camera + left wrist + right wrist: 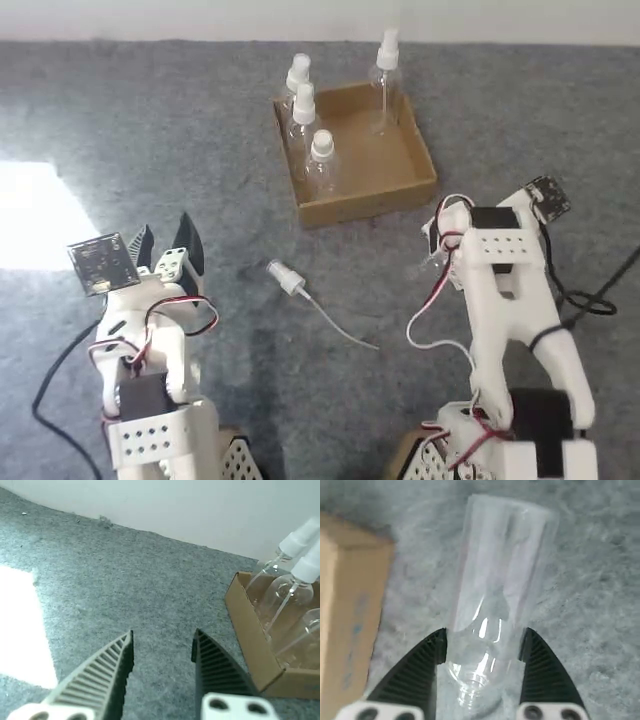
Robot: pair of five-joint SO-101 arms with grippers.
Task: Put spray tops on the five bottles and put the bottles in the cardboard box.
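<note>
Several clear bottles (321, 160) with white spray tops stand in the cardboard box (412, 182) at the back middle. A loose spray top (285, 275) with its long thin tube lies on the grey carpet in front of the box. My right gripper (484, 635) is shut on a clear bottle (500, 570) with no top, which lies on the carpet beside the box's right front corner (350, 605). In the high view that gripper (437, 250) sits mostly under its arm. My left gripper (162, 645) hangs open over bare carpet, left of the box (250, 625); in the high view the left gripper (165, 245) is at the front left.
The grey carpet (150, 130) ends at a white wall at the back. A bright patch of light (30, 215) lies on the carpet at the far left. Red and white cables loop along both arms.
</note>
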